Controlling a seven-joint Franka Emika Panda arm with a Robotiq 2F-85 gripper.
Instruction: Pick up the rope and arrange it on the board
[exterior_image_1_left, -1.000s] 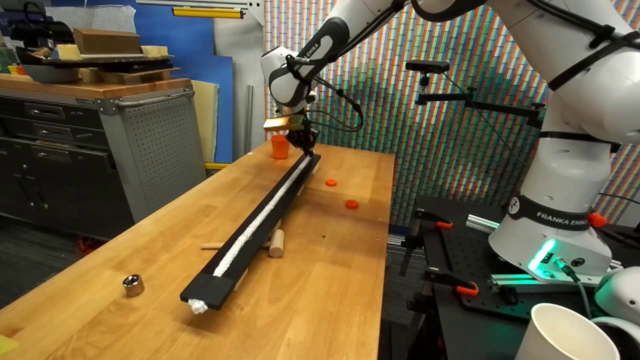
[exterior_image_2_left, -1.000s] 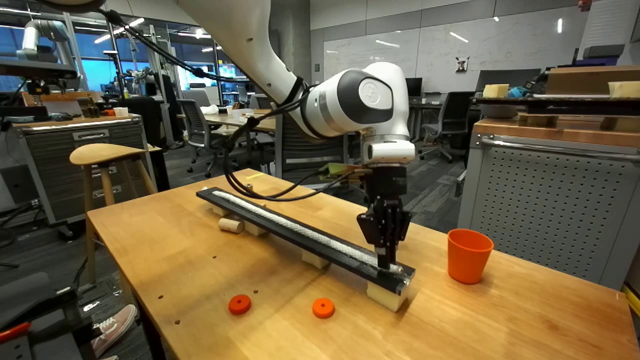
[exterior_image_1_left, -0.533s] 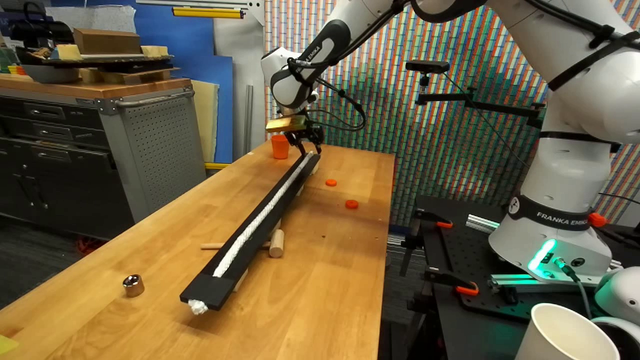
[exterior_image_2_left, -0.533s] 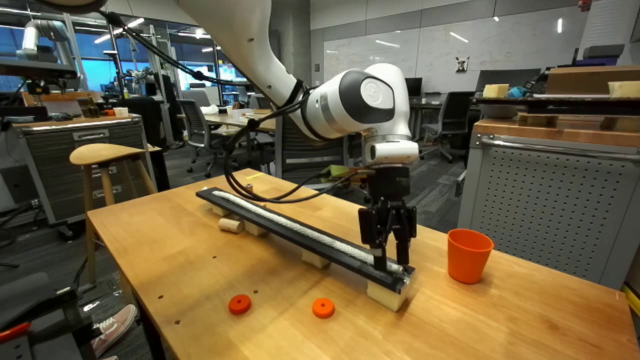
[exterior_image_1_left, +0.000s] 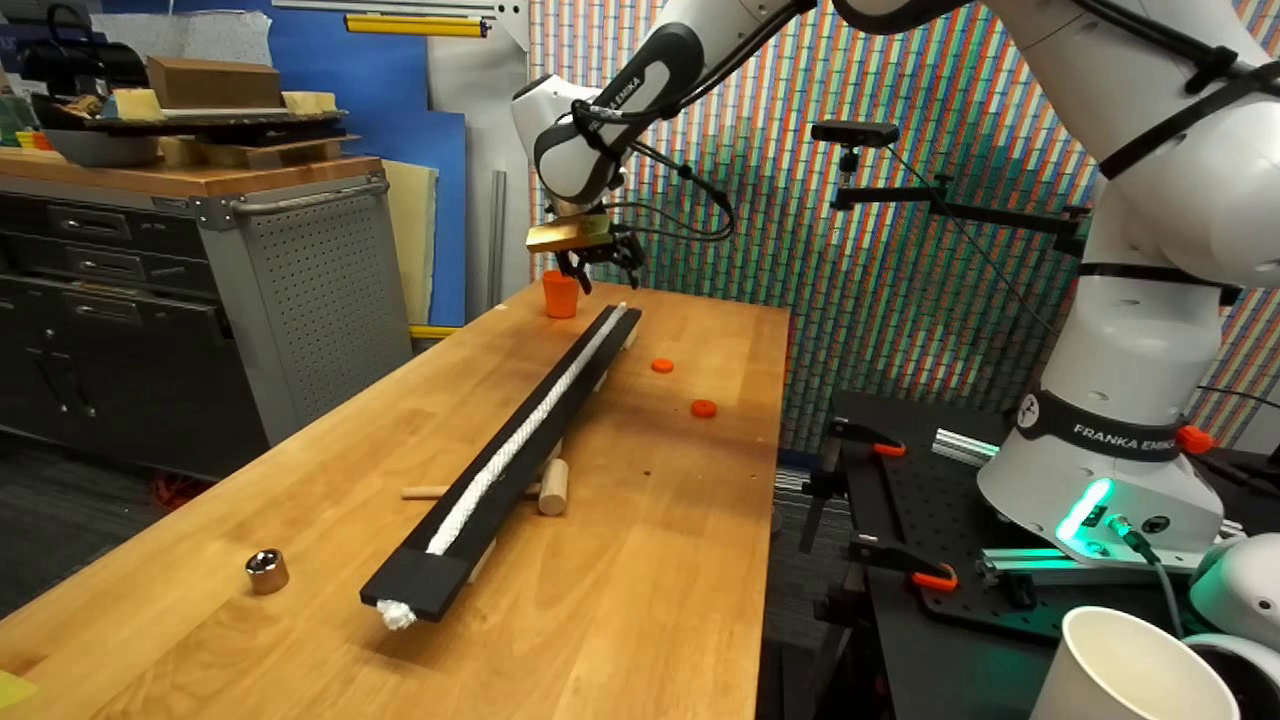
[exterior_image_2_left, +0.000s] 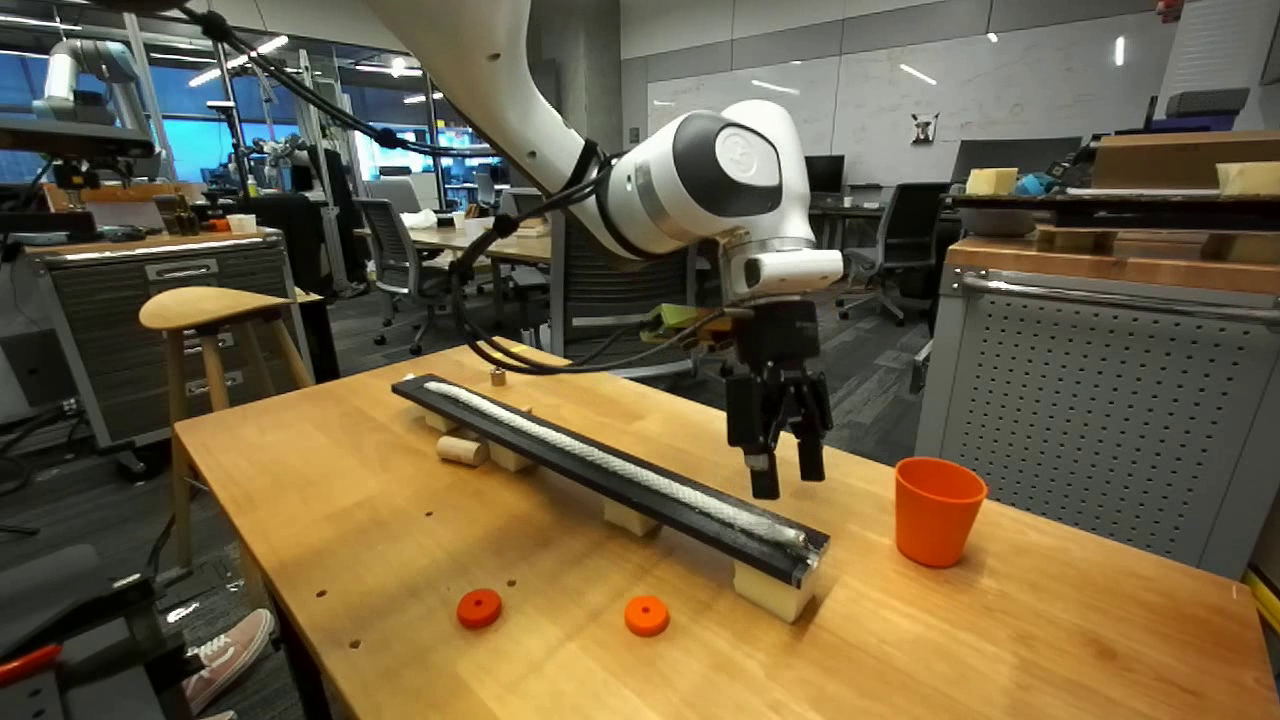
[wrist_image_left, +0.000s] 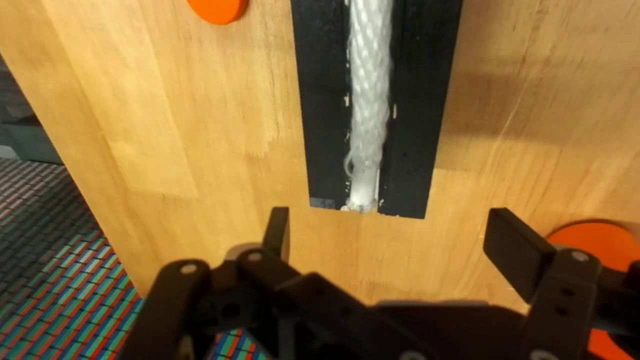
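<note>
The white rope (exterior_image_2_left: 600, 457) lies straight along the middle of the black board (exterior_image_2_left: 600, 478), lengthwise. At the end away from my gripper, the rope (exterior_image_1_left: 490, 472) runs beneath a dark section, and a frayed white tuft (exterior_image_1_left: 396, 612) pokes out past the board's edge. Its other end sits at the board's tip in the wrist view, with a small loose strand beside it. My gripper (exterior_image_2_left: 789, 486) is raised above the table near that tip, apart from the rope. The gripper (wrist_image_left: 390, 220) is open, fingers wide, with nothing held between them.
Pale blocks (exterior_image_2_left: 775, 592) prop the board off the wooden table. A wooden mallet (exterior_image_1_left: 553, 487) lies under it. Two orange discs (exterior_image_2_left: 647, 616) rest to one side, an orange cup (exterior_image_2_left: 938, 512) stands beyond the tip, and a metal cylinder (exterior_image_1_left: 267, 571) sits near the far end.
The gripper was closed at the rope's end a second ago. Its fingers have spread and it has risen off the board. The rope has stayed in place.
</note>
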